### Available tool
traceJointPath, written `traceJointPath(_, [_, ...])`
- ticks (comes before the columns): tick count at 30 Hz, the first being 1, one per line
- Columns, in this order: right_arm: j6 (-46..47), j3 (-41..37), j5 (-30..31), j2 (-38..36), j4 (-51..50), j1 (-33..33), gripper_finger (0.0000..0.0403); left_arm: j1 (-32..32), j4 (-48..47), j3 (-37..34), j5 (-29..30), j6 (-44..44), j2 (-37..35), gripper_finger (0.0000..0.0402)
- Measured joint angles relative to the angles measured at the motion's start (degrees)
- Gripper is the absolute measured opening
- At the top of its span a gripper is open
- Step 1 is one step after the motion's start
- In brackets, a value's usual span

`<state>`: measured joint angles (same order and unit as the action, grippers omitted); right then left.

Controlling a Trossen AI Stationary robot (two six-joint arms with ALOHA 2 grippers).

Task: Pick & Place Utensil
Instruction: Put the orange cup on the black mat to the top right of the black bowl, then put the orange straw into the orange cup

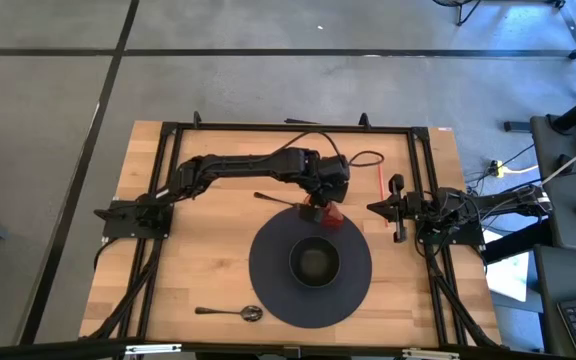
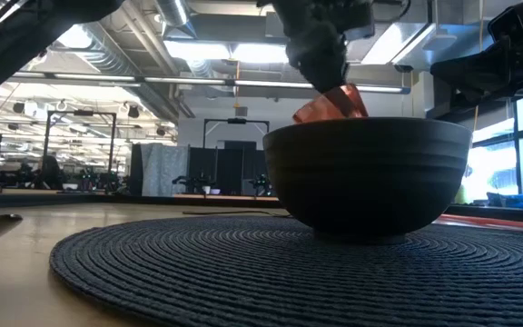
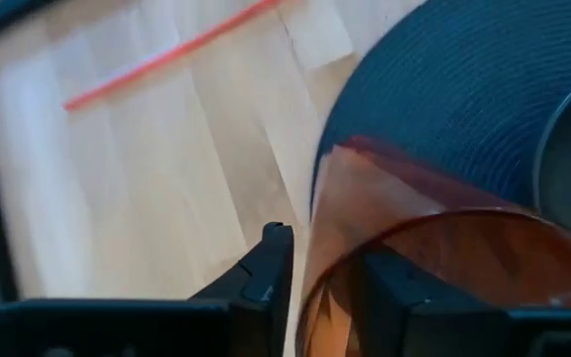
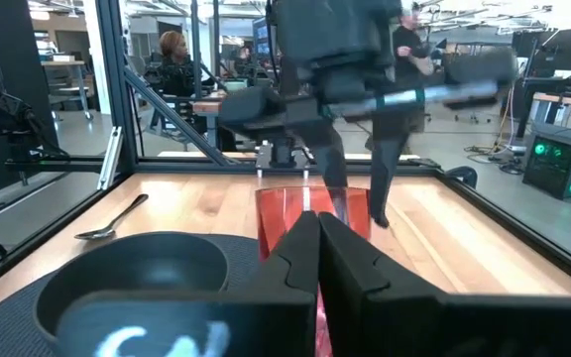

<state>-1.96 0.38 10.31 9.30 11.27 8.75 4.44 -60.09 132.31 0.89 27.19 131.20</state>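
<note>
A pale wooden counter fills the high view, grey floor around it. The task's spoon lies flat near the counter's front edge, well apart from the left pincer and untouched. That pincer is partly open over the rim of a red translucent cup, one finger outside the wall; the cup looks tilted, though the low view only half shows it. Just beside it sits a dark bowl at the middle of a round dark mat. The right pincer waits closed and empty beyond the mat. Behind it people stand in the room.
</note>
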Motion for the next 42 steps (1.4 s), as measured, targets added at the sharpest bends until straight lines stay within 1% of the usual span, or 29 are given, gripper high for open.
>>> traceJointPath(3, [-0.02,0.0,0.0,0.0,0.0,-0.02,0.0004,-1.25,0.09,1.52,2.21,1.26,0.0,0.0089])
traceJointPath(7, [-0.02,0.0,0.02,0.0,0.0,-0.02,0.0004,-2.7,0.69,2.65,2.22,2.62,0.0,0.0089])
traceJointPath(10, [-0.04,0.0,0.02,0.0,0.0,-0.02,0.0004,-3.43,2.04,2.65,3.37,3.15,-0.02,0.0084])
traceJointPath(15, [-0.02,0.0,0.02,0.0,0.0,-0.02,0.0004,-3.22,2.71,2.65,4.17,3.07,-0.02,0.0076])
traceJointPath(21, [-0.02,0.0,0.02,0.0,0.0,-0.02,0.0004,-3.22,6.45,2.65,4.32,3.52,-0.09,0.0074])
traceJointPath(30, [0.02,0.0,0.02,0.0,-0.42,-0.02,0.0004,-2.3,6.32,2.65,4.63,3.58,-0.24,0.0074])
traceJointPath(33, [0.04,0.0,0.02,-0.01,-0.46,-0.02,0.0004,-2.88,6.44,2.68,4.28,3.43,-1.56,0.0074])
traceJointPath(37, [0.09,0.02,0.01,0.0,-0.59,-0.01,0.0004,-3.65,3.32,2.71,4.04,1.73,-5.08,0.0074])
traceJointPath(39, [0.02,0.02,0.02,0.0,-0.88,0.0,0.0004,-3.53,-1.87,2.69,3.74,-0.31,-7.76,0.0073])
traceJointPath(40, [0.04,0.02,0.02,0.0,-1.01,0.0,0.0004,-3.1,-4.11,2.67,2.94,-2.44,-9.54,0.007])
traceJointPath(42, [0.14,0.02,0.02,0.0,-1.22,0.0,0.0004,-1.79,-8.68,1.44,-1.66,-6.77,-13.53,0.0055])
